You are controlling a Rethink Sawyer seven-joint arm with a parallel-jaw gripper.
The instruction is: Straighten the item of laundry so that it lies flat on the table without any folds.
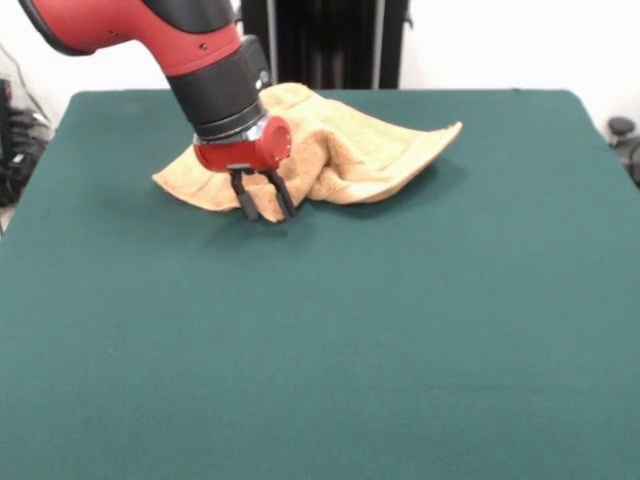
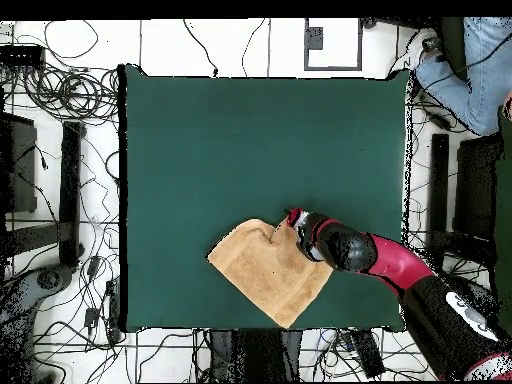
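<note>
The towel [image 1: 345,150] lies rumpled on the far half of the green table [image 1: 400,340], left of centre as I watch from the front, one corner stretched out to the right and a thick fold bunched along its near edge. My gripper [image 1: 265,207] stands at that near fold, its two dark fingers [image 1: 247,203] wide apart with their tips down at the felt; I see no cloth pinched between them, so I judge it is holding nothing.

The risk, as I read it, is a shallow bite: closing here could catch only the top layer of the bunch, and a pull would then drag the whole heap across the felt rather than open it. Pressing lower could snag the table covering itself.

From overhead, the towel [image 2: 272,268] sits close to the table's lower edge, so a careless sweep that way could send a corner over the side. Cables [image 2: 70,90] litter the floor around the table, and a person's leg [image 2: 465,60] shows at the upper right, well apart from the work. Nothing else lies on the felt to block a pull.
</note>
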